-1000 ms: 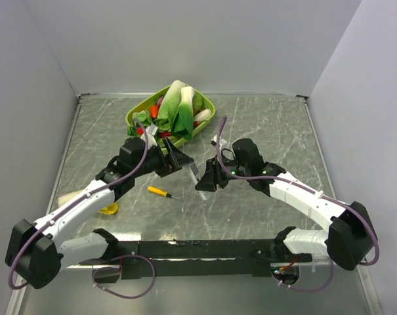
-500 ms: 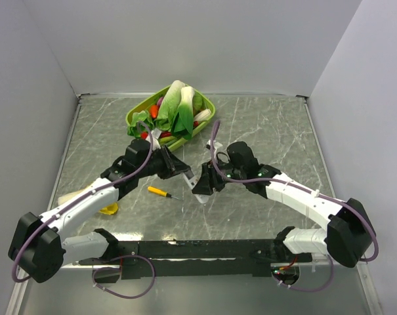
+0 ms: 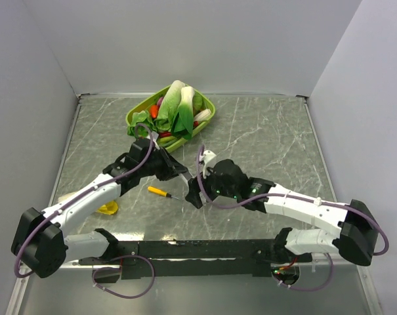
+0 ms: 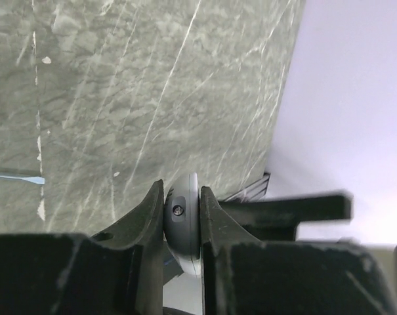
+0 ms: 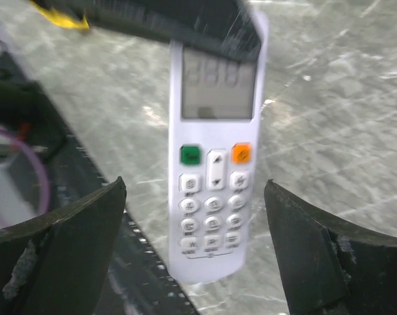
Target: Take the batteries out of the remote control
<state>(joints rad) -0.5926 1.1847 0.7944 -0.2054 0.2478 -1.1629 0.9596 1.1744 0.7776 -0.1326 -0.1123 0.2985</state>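
The remote control point(image 5: 214, 151) shows its keypad face, with a grey display above one green and one orange button, and its upper end goes under a dark blurred shape point(image 5: 172, 20). The right gripper point(image 5: 195, 190) is spread wide, its fingers point(image 5: 67, 243) apart from the remote on both sides.

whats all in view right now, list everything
remote: 1, white, in the left gripper
screwdriver: 1, yellow handle, on the table left of the remote
basket: 1, green, far middle of table
vegetables: several, green, white and red, in the basket
yellow scrap: 1, beside the left arm
table: 1, grey marble
left gripper: black, shut on the remote
right gripper: black, open, fingers either side of the remote
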